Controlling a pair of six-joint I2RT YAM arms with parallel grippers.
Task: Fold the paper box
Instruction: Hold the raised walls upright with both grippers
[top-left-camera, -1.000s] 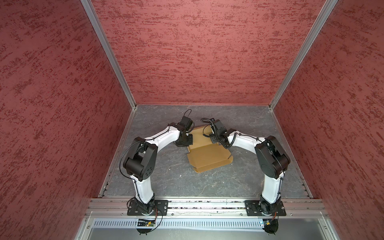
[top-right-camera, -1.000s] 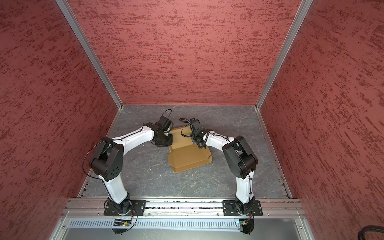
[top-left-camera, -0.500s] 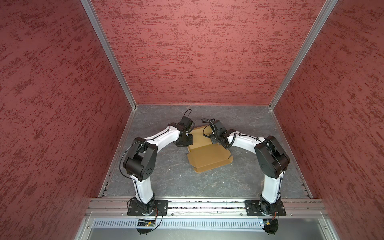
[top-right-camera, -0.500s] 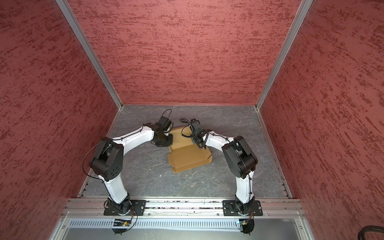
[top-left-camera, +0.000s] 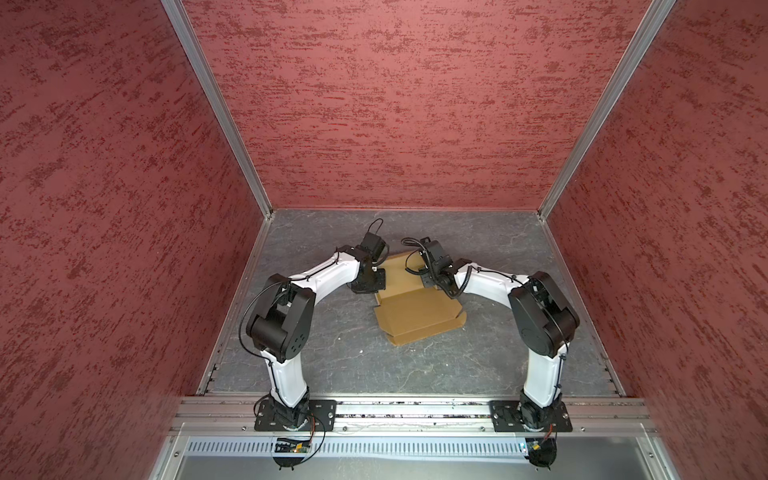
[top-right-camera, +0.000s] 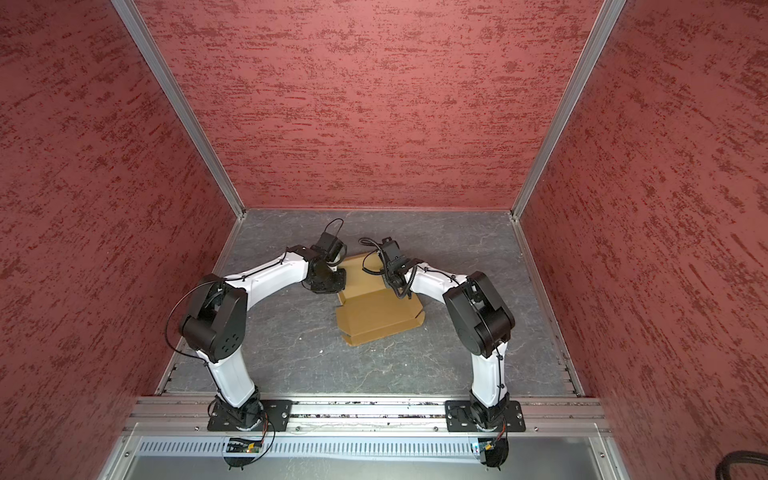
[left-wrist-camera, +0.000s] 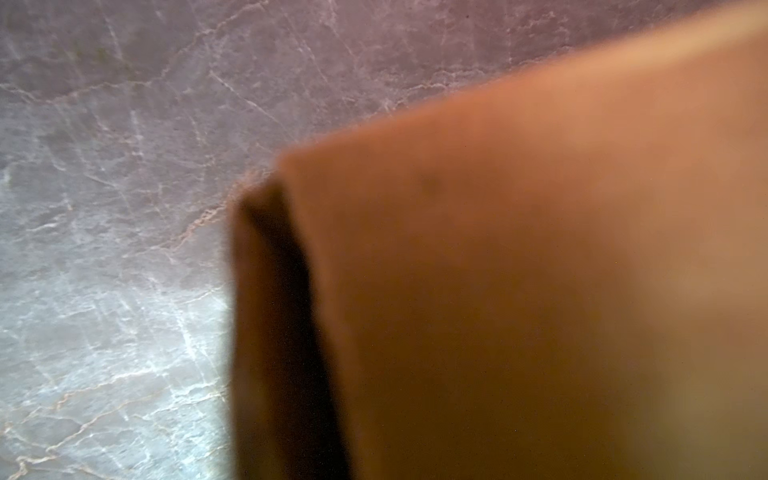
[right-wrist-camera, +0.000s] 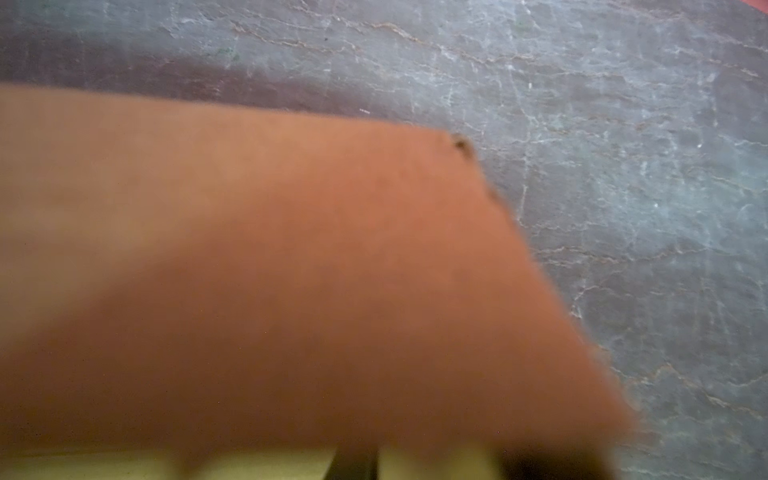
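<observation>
1. A grey, marble-veined table surface (top-left-camera: 332, 353) lies inside red rough-textured walls (top-left-camera: 395, 104).
2. Nearest, a silver metal rail (top-left-camera: 415, 409) carries both arm bases.
3. The tan-brown corrugated cardboard paper box (top-left-camera: 415, 318) lies mid-table between the arms (partly folded, seen in both top views).
4. The left gripper (top-left-camera: 369, 286) is at the box's far left corner, jaws together; whether it pinches cardboard I cannot tell.
5. The right gripper (top-left-camera: 434, 284) is over the far right part; I cannot tell how its jaws stand.
</observation>
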